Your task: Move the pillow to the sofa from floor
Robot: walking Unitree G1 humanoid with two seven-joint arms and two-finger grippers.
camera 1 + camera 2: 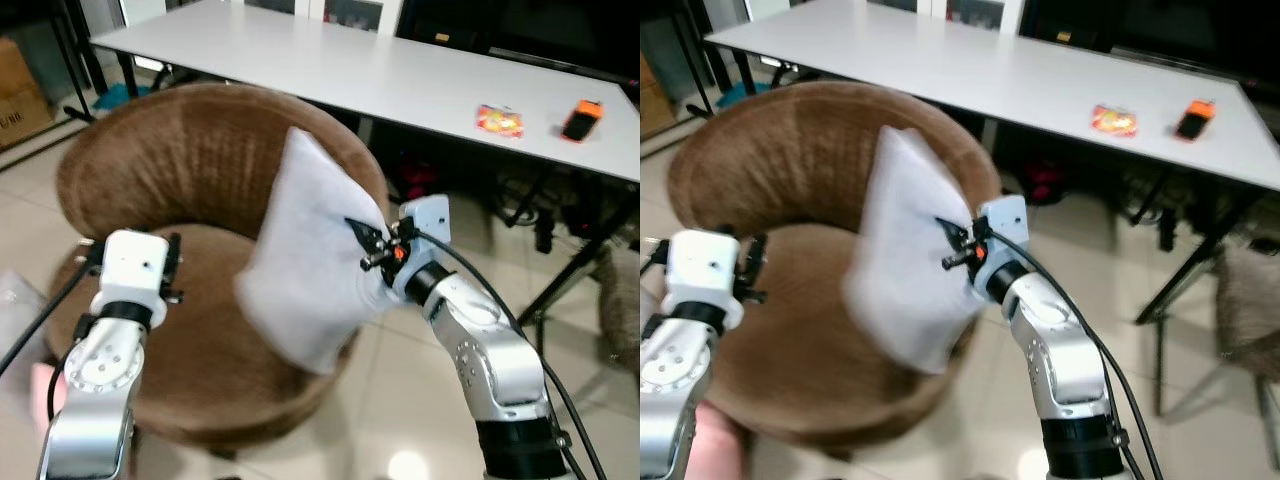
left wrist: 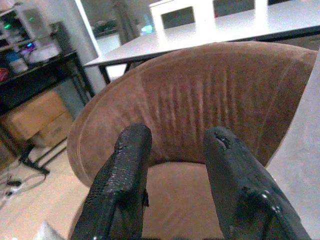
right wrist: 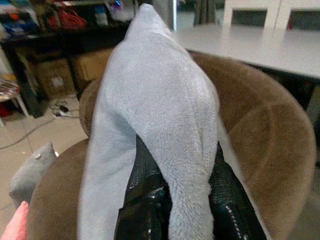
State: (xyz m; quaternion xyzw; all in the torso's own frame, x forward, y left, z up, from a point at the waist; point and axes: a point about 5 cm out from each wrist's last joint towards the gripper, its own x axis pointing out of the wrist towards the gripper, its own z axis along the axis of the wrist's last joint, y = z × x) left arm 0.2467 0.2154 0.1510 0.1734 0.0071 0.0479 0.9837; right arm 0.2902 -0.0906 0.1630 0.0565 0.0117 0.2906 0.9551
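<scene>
Two black fingers of the right gripper are clenching a fold of the pale grey pillow, holding it clear of the floor and over the front edge of the round brown sofa. The carrying step appears nearly done and the placing step is coming up: the pillow is hanging above the seat and partly past its rim, toward the tiled floor, not yet resting on the cushion. One corner is pointing up toward the curved backrest while the opposite corner is drooping down over the seat's edge, so its long axis is running steeply, close to upright, leaning slightly back toward the sofa. Next, the right arm would probably need to be reaching further in over the seat and lowering before letting go, otherwise the pillow could be sliding off the rim. Meanwhile the left gripper is hovering empty over the seat's near side, its fingers spread apart and pointing at the backrest, well apart from the pillow. Behind the sofa, a white table is carrying an orange packet and a small orange-and-black device.
</scene>
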